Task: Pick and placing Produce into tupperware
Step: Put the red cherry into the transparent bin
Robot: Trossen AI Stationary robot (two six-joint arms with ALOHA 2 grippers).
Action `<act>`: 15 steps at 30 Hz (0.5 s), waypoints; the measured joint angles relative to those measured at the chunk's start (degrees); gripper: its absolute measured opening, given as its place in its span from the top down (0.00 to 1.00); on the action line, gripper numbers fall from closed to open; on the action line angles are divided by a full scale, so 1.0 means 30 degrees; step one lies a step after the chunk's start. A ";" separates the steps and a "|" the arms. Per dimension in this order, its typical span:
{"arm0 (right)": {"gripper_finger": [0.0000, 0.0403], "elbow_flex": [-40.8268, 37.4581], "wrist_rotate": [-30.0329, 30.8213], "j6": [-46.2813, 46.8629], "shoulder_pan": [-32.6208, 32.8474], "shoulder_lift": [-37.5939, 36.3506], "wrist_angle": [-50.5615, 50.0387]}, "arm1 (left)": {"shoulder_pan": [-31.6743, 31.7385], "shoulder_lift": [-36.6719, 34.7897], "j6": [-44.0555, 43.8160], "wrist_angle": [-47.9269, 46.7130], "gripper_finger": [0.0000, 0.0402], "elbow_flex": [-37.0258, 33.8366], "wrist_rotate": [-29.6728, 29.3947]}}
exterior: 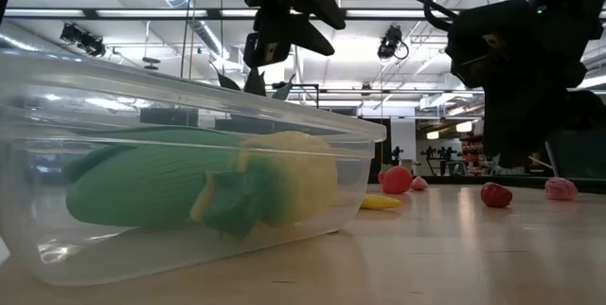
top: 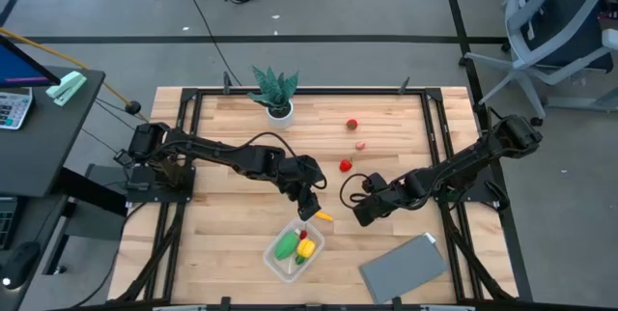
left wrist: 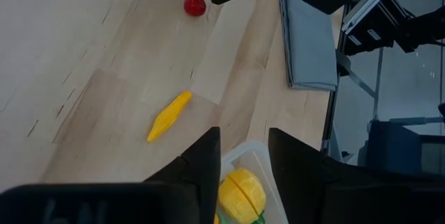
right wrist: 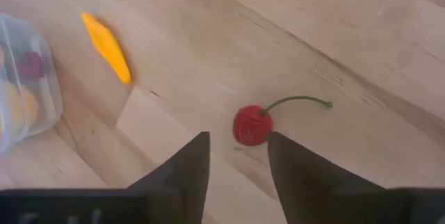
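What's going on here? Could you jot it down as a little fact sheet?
Clear box: holds green, yellow and red toy produce
Yellow piece: on the table beside the box
Red cherry: on the table, stem attached
Left gripper: open, empty, above the box's edge
Right gripper: open, empty, near the cherry
Grey sheet: flat, near the table's corner

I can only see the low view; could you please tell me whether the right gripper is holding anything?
Observer: No. The right gripper is open and empty, with the red cherry on the table just ahead of it.
Operator: And the left one?
Observer: The left gripper is open and empty, over the edge of the tupperware.
Operator: Anything in the box besides green and yellow?
Observer: Yes, a small red piece.
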 joint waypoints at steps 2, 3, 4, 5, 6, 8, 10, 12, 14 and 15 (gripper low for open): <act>0.57 0.0000 0.0020 -0.0506 0.0002 0.0179 -0.0189 | 0.0000 0.0000 0.0005 0.0000 0.69 0.0000 0.0000; 0.56 0.0000 0.0013 -0.0843 0.0002 0.0355 -0.0279 | 0.0000 0.0007 0.0000 0.0000 0.68 0.0000 0.0002; 0.54 0.0000 0.0029 -0.1166 0.0002 0.0562 -0.0304 | -0.0003 0.0007 0.0005 0.0006 0.68 0.0000 0.0007; 0.53 0.0000 0.0029 -0.1401 0.0002 0.0784 -0.0303 | 0.0000 0.0007 0.0005 0.0015 0.68 0.0000 0.0000; 0.52 0.0000 0.0029 -0.1468 0.0002 0.0983 -0.0287 | 0.0000 0.0007 0.0005 0.0015 0.68 0.0000 0.0000; 0.49 -0.0007 0.0029 -0.1446 -0.0034 0.1376 0.0046 | 0.0000 0.0007 0.0012 0.0064 0.67 0.0000 0.0000; 0.47 -0.0007 0.0030 -0.1459 -0.0034 0.1736 0.0538 | 0.0000 0.0007 0.0010 0.0066 0.67 0.0000 0.0005; 0.45 -0.0007 0.0036 -0.1456 -0.0034 0.2078 0.0783 | 0.0000 0.0007 0.0012 0.0073 0.68 0.0000 0.0004; 0.44 -0.0007 0.0022 -0.1461 -0.0034 0.2402 0.0946 | 0.0000 0.0007 0.0012 0.0080 0.68 0.0000 0.0000; 0.43 -0.0007 0.0047 -0.1461 -0.0034 0.2554 0.0960 | 0.0000 0.0007 0.0012 0.0080 0.69 0.0000 0.0002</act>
